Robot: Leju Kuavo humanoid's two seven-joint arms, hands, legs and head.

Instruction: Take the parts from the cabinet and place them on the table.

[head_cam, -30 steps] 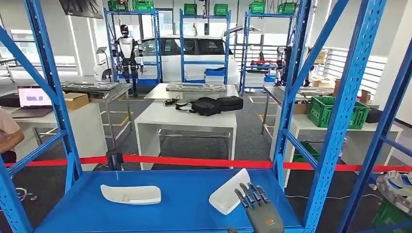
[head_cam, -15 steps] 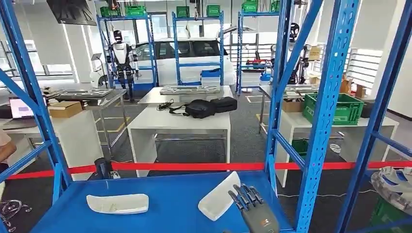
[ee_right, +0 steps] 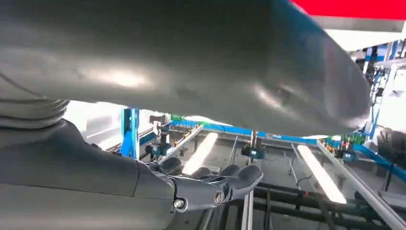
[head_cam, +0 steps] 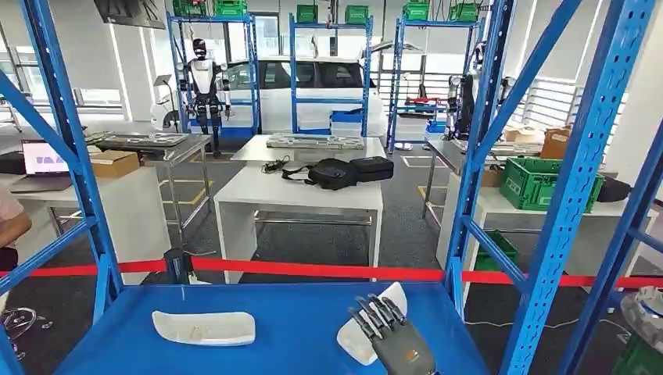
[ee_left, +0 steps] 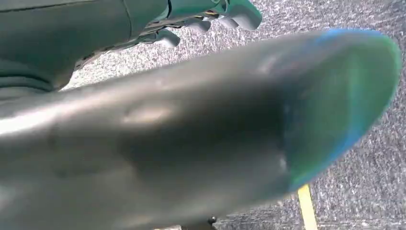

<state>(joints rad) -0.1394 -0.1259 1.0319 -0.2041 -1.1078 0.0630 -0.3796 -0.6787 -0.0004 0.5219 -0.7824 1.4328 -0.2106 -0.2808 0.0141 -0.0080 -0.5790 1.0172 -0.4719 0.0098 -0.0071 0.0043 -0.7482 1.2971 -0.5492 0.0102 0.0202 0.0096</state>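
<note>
Lying slantwise, the right white part (head_cam: 361,332) has the open-fingered right hand (head_cam: 388,336) over its near end.

Daylight is flooding in through far windows (head_cam: 23,82), keeping the head view sharp; both wrist views are showing blurred, glaring close surfaces.
</note>
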